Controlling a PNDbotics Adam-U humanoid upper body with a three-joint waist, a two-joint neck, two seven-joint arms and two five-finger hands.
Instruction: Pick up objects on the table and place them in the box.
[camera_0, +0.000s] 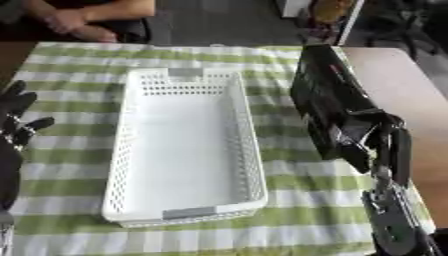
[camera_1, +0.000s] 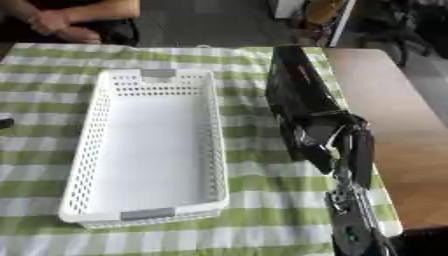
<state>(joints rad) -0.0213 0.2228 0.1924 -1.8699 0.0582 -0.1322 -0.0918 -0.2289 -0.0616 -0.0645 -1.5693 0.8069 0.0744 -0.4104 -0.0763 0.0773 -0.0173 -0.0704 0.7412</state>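
A white perforated basket (camera_0: 251, 150) lies lengthwise in the middle of the green-and-white checked cloth, and nothing shows inside it. Just right of it my right hand (camera_0: 378, 142) is shut on the near end of a long, flat black object (camera_0: 325, 92). That object is tilted, its far end reaching toward the back of the table, alongside the basket's right wall and outside it. I cannot tell whether the far end touches the cloth. My left hand (camera_0: 16, 122) rests open at the left edge, fingers up, apart from the basket.
Bare brown tabletop (camera_0: 402, 85) shows right of the cloth, with the table's edge beyond it. The checked cloth (camera_0: 79, 75) extends left of and behind the basket.
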